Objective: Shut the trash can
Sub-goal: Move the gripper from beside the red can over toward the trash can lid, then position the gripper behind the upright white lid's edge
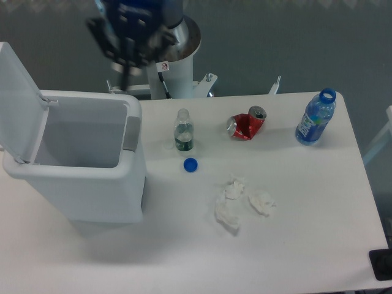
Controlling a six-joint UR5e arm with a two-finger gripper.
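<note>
The trash can (pixel 92 184) is a large white bin at the table's left end. Its flat lid (pixel 18 92) stands upright on the left side, so the inside shows, and a grey latch panel (pixel 131 131) sits on its right rim. My gripper (pixel 125 76) is blurred with motion high at the upper left, over the bin's far right corner and clear of the lid. Its fingers (pixel 125 68) look pressed together into one bar, with nothing held.
A small uncapped bottle (pixel 183 130) and a blue cap (pixel 190 164) lie just right of the bin. Further right are a crushed red can (pixel 246 124), a blue bottle (pixel 315 117) and crumpled tissues (pixel 239 201). The robot's base column (pixel 168 61) stands behind the table.
</note>
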